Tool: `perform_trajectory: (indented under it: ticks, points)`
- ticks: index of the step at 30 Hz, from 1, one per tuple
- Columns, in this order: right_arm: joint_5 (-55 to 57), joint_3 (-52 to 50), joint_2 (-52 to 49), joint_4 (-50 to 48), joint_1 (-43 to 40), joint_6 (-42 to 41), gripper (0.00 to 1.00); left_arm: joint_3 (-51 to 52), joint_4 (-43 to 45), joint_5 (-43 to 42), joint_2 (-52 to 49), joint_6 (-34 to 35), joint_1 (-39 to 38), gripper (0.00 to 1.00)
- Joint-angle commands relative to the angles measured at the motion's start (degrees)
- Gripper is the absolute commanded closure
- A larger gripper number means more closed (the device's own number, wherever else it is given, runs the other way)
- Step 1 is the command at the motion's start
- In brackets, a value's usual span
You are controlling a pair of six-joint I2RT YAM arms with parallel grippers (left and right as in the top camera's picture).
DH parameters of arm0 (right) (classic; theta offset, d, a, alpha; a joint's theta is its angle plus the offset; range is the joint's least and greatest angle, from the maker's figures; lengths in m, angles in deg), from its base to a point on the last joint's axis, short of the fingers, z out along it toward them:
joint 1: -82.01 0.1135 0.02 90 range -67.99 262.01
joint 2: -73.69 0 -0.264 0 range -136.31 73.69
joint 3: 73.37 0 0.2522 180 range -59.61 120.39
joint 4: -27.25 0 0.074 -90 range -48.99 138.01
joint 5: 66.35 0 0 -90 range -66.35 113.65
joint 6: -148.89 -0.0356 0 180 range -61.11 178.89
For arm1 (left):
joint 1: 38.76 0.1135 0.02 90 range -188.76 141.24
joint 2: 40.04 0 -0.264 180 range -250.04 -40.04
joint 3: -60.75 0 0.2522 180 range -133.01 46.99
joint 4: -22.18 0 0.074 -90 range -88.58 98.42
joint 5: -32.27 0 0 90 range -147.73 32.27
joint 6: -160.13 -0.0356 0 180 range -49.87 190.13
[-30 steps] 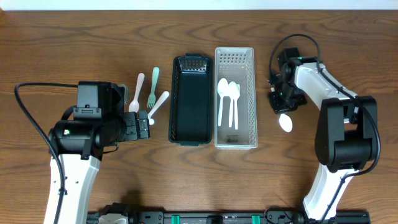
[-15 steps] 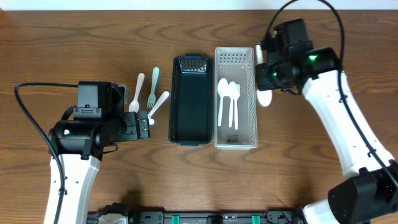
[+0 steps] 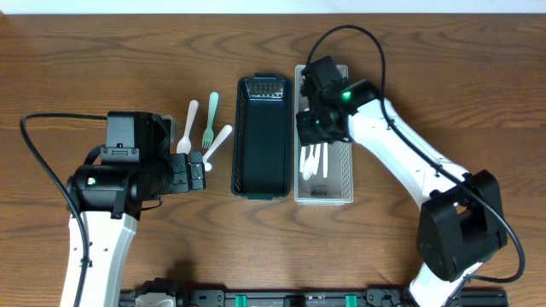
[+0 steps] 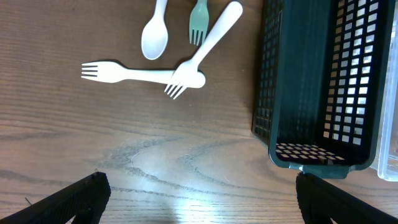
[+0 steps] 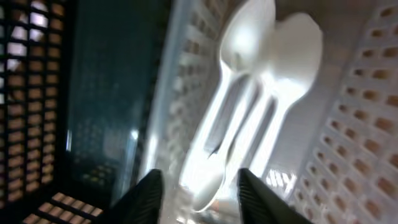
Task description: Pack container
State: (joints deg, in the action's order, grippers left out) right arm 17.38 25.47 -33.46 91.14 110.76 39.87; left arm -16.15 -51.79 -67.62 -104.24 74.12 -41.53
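My right gripper (image 3: 316, 132) hangs over the white basket (image 3: 345, 102), letting go of a white spoon (image 5: 210, 180) whose bowl shows between my fingers (image 5: 199, 194). Three other white spoons (image 5: 267, 43) lie in that basket below it. The black basket (image 3: 262, 145) stands to its left and looks empty. My left gripper (image 4: 199, 208) is open over bare table, left of the black basket (image 4: 323, 81). A white spoon (image 4: 155, 34), a green fork (image 4: 199, 18) and two white forks (image 4: 140, 74) lie beyond it.
The loose cutlery (image 3: 205, 128) lies on the wood table between the left arm (image 3: 119, 175) and the black basket. The right arm's cable (image 3: 350, 34) arcs over the back of the table.
The right arm has swung left from the table's right side, carrying the white spoon, to above the white basket. The left arm has not moved.
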Motion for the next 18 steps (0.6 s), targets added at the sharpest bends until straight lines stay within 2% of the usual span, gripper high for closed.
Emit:
perform_trajectory:
  ticks: [1,6,13,18]
  points:
    - [4.00,0.98,1.70,-0.15,-1.11,-0.13,0.48,-0.85,-0.20,0.70,-0.20,-0.96,0.24,0.02]
    - [11.54,1.40,5.40,0.22,-5.90,0.90,0.31,-0.85,-0.20,0.70,-0.20,-0.96,0.24,0.02]
    - [11.80,1.36,6.56,1.95,-18.34,0.83,0.26,-0.85,-0.20,0.72,-0.20,-0.96,0.24,0.02]
    - [10.29,1.36,6.54,2.58,-25.24,0.83,0.16,-0.85,-0.20,0.72,-0.20,-0.96,0.24,0.02]
